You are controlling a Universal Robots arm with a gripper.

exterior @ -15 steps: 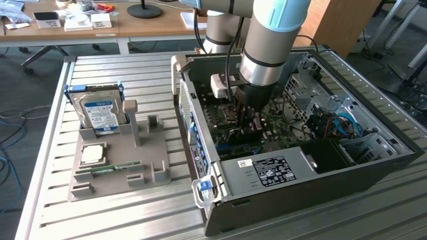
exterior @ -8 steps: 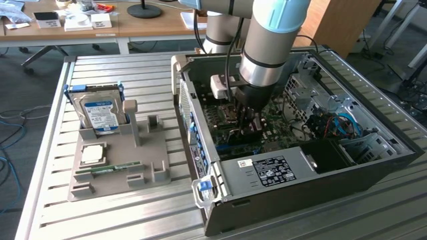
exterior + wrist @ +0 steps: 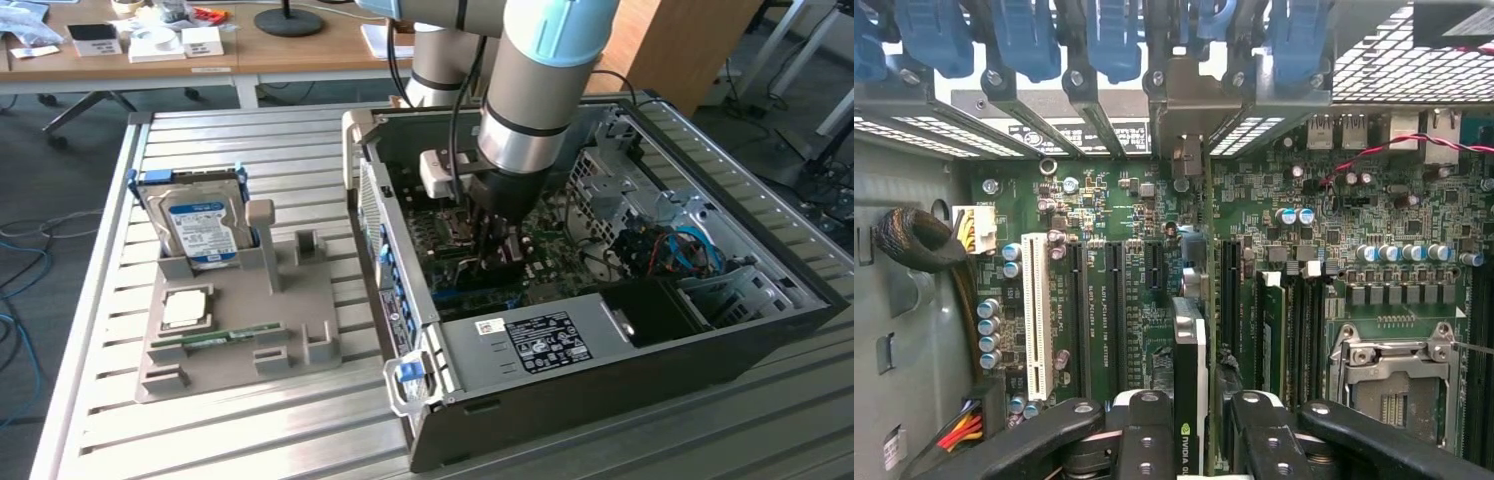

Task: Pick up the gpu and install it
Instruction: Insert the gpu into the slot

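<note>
In the wrist view the gpu [image 3: 1191, 365] stands on edge between my black fingers [image 3: 1144, 435], with its green board edge and dark cooler side showing. It runs from my gripper [image 3: 1194, 440] toward its silver end bracket [image 3: 1189, 105] at the case's rear slot openings. The card sits over the black expansion slots [image 3: 1154, 290] of the motherboard [image 3: 1104, 200]; I cannot tell whether it is seated. My gripper is shut on the gpu. In the exterior view my gripper [image 3: 494, 240] reaches down inside the open computer case [image 3: 747, 330], and the arm hides most of the card.
A white slot [image 3: 1036, 310], RAM sticks [image 3: 1274, 330] and the CPU socket [image 3: 1389, 365] flank the card. Blue latches [image 3: 1114, 40] line the rear wall. Outside the case, a grey fixture tray [image 3: 240, 370] holds a blue-labelled hard drive [image 3: 200, 225], a CPU [image 3: 184, 308] and a RAM stick [image 3: 220, 338].
</note>
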